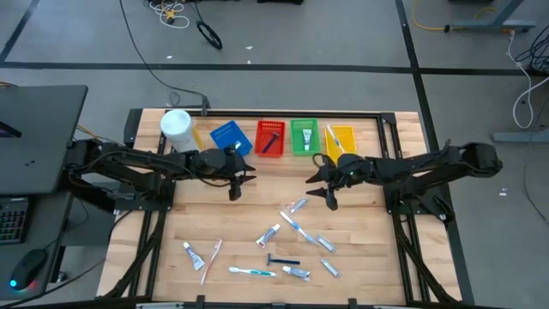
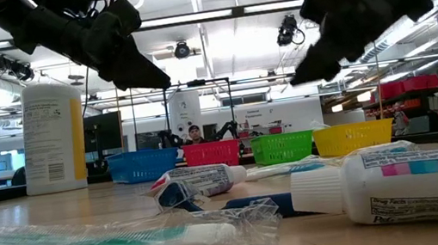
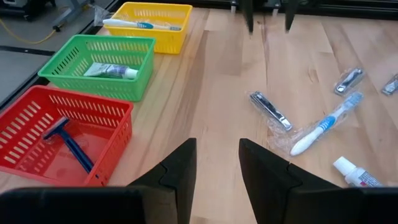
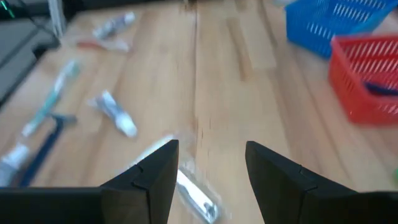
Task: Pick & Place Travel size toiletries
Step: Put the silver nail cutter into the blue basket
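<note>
Four mesh plastic baskets stand in a row at the far edge of our slatted wooden table [image 1: 171,219]: blue basket [image 1: 229,137], red basket [image 1: 270,138], green basket [image 1: 304,136], yellow basket [image 1: 340,136]. The red one holds a dark blue razor [image 3: 69,142], the green a small toothpaste tube [image 3: 110,71], the yellow a toothbrush [image 3: 142,25]. A white cylindrical canister [image 1: 177,129] stands beside the blue basket.

We judge we are between picks. Our left gripper [image 1: 234,186] hovers in front of the blue basket, fingers spread, holding nothing. Our right gripper [image 1: 330,196] hangs in front of the yellow basket, fingers likewise parted and empty.

The remaining toiletries lie scattered nearer the front edge, mostly in crinkly clear wrap: a wrapped toothbrush [image 1: 299,227], slim toothpaste tubes, another razor [image 1: 282,260], a pink toothbrush [image 1: 211,258]. The next move calls for lowering one gripper over a single item; the slick film may slip.
</note>
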You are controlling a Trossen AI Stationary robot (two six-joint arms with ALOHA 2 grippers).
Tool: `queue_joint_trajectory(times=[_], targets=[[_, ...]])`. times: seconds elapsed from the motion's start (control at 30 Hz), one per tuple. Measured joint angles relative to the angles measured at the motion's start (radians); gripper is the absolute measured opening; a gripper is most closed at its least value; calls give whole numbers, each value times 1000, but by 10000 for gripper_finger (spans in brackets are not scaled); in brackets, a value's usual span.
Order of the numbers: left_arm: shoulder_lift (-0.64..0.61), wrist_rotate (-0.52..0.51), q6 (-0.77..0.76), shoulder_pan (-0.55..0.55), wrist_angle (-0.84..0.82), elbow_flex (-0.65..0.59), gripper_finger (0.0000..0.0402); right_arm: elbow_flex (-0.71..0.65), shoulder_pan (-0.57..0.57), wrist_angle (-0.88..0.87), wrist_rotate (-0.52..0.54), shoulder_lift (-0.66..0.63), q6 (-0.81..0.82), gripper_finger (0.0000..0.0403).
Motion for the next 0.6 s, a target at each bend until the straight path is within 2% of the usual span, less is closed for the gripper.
queue_joint_trajectory(times=[0.2, 0.43, 0.6], targets=[[0, -7, 0, 0, 0, 0, 128, 0, 0, 27, 0, 141, -30, 194], [0, -8, -2, 0, 5, 0, 128, 0, 0, 147, -1, 330, -86, 194], [0, -8, -3, 0, 32, 0, 128, 1, 0, 154, -18, 416, -104, 194]])
